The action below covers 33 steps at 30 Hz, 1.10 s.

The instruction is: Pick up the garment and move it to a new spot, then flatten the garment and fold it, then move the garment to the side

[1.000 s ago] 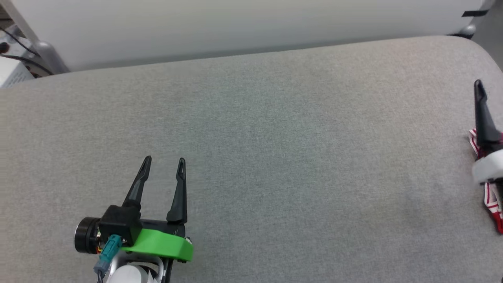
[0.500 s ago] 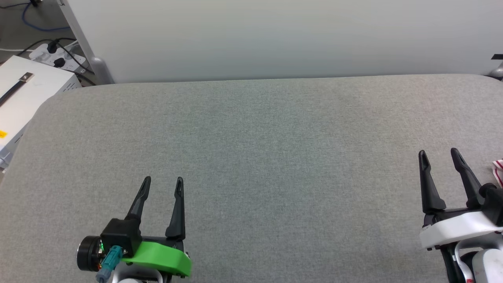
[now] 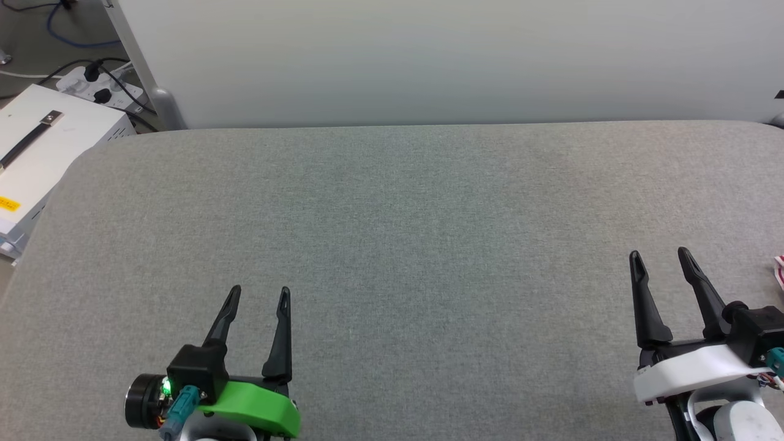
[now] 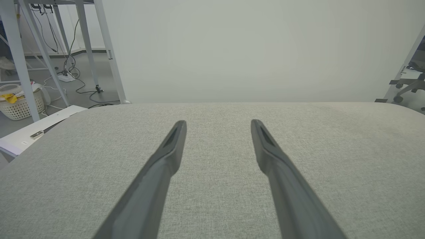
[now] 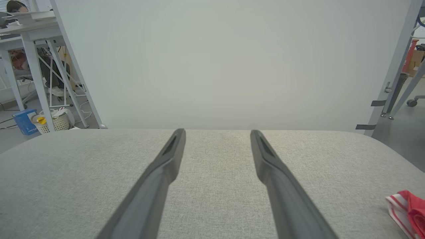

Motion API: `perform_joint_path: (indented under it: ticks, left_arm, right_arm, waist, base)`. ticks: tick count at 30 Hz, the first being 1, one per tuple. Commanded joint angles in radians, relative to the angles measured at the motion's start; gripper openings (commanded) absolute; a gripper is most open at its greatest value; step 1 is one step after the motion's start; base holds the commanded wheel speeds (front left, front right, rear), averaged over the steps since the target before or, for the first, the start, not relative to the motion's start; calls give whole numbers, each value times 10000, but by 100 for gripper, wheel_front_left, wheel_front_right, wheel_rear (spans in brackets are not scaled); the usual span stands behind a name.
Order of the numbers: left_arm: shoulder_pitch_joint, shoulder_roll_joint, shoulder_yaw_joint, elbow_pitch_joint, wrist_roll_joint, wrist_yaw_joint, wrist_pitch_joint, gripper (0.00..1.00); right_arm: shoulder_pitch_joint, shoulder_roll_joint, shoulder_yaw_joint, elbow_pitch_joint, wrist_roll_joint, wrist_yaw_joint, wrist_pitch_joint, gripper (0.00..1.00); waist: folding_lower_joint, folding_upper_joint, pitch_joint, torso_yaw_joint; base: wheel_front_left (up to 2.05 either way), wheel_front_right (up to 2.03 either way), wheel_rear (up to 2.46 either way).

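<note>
As I look down from the head camera, the green-mounted left end effector [image 3: 260, 289] and the white-mounted right end effector [image 3: 658, 252] are both released above the grey fabric tabletop [image 3: 398, 233]. The red garment with white-striped trim [image 3: 780, 271] lies at the right edge. My left wrist camera shows the fingers [image 4: 166, 156] spread. My right wrist camera finds the garment [image 5: 406, 207] lying lower right, apart from the spread fingers [image 5: 269, 166].

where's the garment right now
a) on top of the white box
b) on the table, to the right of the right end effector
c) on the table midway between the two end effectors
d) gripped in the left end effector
b: a red and white edge of the garment lies on the table at the far right, beyond the right end effector, which is open and holds nothing.
</note>
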Motion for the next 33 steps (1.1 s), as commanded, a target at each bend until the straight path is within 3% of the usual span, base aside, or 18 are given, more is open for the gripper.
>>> perform_joint_path:
  ticks: [1, 20, 21, 33]
  left_arm:
    - [169, -56, 19, -16, 85, -32, -58, 100]
    - [242, -91, 273, -388, -39, 170, -59, 100]
    - [140, -33, 247, -372, 25, 102, 2, 0]
    - [109, -35, 272, -407, 108, 165, 200, 0]
  right_arm:
    - [-14, 4, -13, 37, 49, -9, -59, 100]
    - [-31, -10, 48, 24, -15, -9, -86, 100]
    - [-1, -21, 42, 46, 31, 0, -10, 0]
    - [21, 38, 50, -5, -124, -1, 184, 0]
  waist:
    - [1, 109, 14, -13]
    - [1, 109, -54, -90]
    - [1, 0, -57, -91]
    - [1, 8, -76, -70]
  base:
    - [0, 0, 0]
    - [0, 0, 0]
    - [0, 0, 0]
    - [0, 0, 0]
